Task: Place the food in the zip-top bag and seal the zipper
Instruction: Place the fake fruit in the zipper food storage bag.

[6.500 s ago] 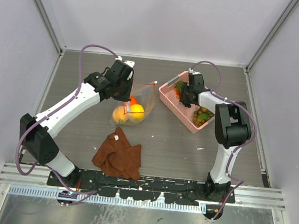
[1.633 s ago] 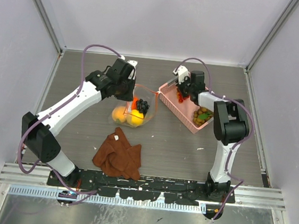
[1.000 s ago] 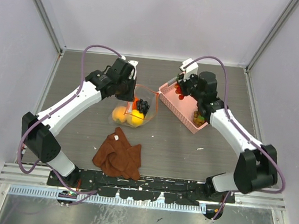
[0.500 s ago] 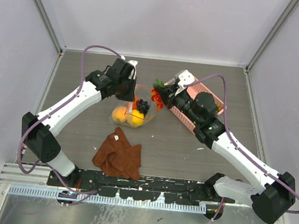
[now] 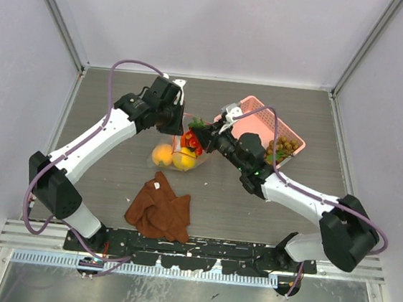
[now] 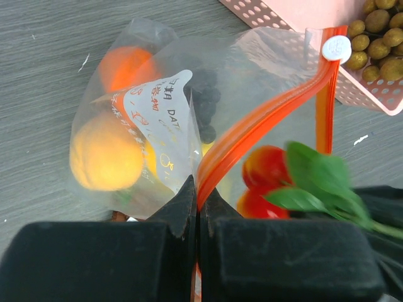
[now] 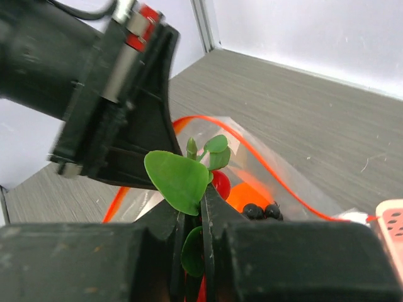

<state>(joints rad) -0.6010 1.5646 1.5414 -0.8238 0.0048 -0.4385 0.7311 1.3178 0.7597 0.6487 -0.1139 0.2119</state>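
Note:
The clear zip-top bag (image 5: 175, 152) lies on the table with two yellow-orange round fruits (image 5: 172, 156) and dark purple grapes (image 6: 204, 113) inside. My left gripper (image 5: 176, 124) is shut on the orange-red zipper strip (image 6: 252, 126) and holds the mouth up and open. My right gripper (image 5: 204, 141) is shut on the green leaves (image 7: 182, 179) of a red-orange toy fruit (image 5: 192, 139) and holds it at the bag's mouth. That fruit (image 6: 267, 173) hangs just right of the zipper. The brownish-green grapes (image 5: 282, 146) lie in the pink basket.
The pink lattice basket (image 5: 262, 121) stands right of the bag, behind my right arm. A rust-brown cloth (image 5: 159, 208) lies crumpled near the front, below the bag. The zipper's white slider (image 6: 335, 47) sits at the strip's far end, by the basket.
The dark grapes went into the bag earlier. My right gripper lifted the leafed fruit from the basket and swung left to the bag's mouth. The left gripper kept its hold.

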